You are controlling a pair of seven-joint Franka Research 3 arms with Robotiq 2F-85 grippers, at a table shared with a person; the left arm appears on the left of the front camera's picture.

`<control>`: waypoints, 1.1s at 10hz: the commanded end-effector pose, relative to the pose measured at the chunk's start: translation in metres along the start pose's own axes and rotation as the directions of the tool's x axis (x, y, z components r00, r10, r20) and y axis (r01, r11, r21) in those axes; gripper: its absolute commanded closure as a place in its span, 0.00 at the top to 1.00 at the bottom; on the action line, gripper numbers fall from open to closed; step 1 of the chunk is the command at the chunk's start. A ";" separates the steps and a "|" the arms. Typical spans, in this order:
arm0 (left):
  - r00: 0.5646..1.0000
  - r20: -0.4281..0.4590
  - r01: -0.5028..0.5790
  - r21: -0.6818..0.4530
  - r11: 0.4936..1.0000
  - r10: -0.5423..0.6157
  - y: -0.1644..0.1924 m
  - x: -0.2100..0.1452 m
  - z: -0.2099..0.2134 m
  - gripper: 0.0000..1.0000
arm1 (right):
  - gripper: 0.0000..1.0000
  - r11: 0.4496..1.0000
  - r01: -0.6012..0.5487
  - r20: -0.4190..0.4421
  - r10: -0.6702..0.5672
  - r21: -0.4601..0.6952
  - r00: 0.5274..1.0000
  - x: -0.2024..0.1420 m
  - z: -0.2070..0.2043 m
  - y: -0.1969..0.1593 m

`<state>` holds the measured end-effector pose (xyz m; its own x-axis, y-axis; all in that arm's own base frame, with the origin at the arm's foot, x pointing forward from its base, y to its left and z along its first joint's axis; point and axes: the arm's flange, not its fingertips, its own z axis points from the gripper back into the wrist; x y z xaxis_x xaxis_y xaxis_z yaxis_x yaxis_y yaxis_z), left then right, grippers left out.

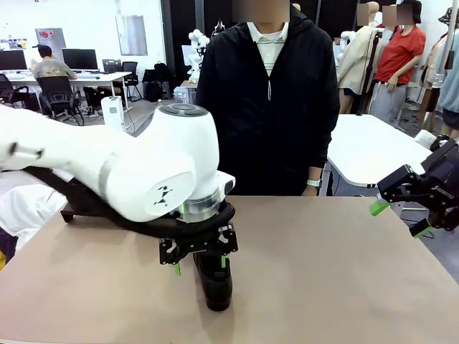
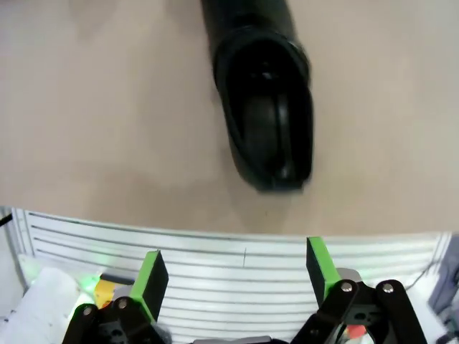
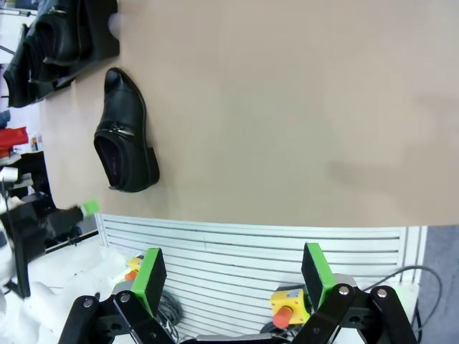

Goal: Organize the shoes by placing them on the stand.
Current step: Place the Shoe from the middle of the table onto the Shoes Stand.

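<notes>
A: Where's the shoe (image 1: 215, 283) now?

B: Lying on the bench (image 1: 323, 272) near its near edge, left of the middle, with the left tool (image 1: 199, 264) right above it. In the left wrist view the shoe's opening faces the camera and its heel end points at the near edge.

A: And the tool?

B: Released, green pads spread wide, nothing between them. The right tool (image 1: 400, 218) is also released and empty, hanging past the right edge of the bench.

A: So the step is the pickup?

B: I'd judge so. The stand (image 3: 79, 39) sits toward the far left corner, with other shoes already on it in the right wrist view, so this one looks like the last loose one.

A: How to do it well?

B: Centre the pads across the shoe's width, at the opening near the heel where the sides are firmest, then descend straight. Shiny leather may slip, so squeeze fully before lifting.

A: Any risk?

B: A pad landing on the rim could tip the shoe. Also lift high enough to clear the stand's edge.
</notes>
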<state>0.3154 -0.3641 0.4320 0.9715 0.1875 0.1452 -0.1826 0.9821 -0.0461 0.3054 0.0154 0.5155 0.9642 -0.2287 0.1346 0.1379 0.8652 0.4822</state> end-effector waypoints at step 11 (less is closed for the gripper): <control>0.959 -0.081 -0.268 0.070 0.961 0.273 -0.008 0.057 -0.071 0.00 | 1.00 0.999 -0.015 -0.003 0.015 0.028 1.000 0.001 0.001 -0.001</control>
<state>0.3902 -0.3640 0.3702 0.9058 0.4216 0.0413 -0.4219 0.9066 -0.0014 0.3052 0.0153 0.5157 0.9641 -0.2288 0.1350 0.1378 0.8651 0.4823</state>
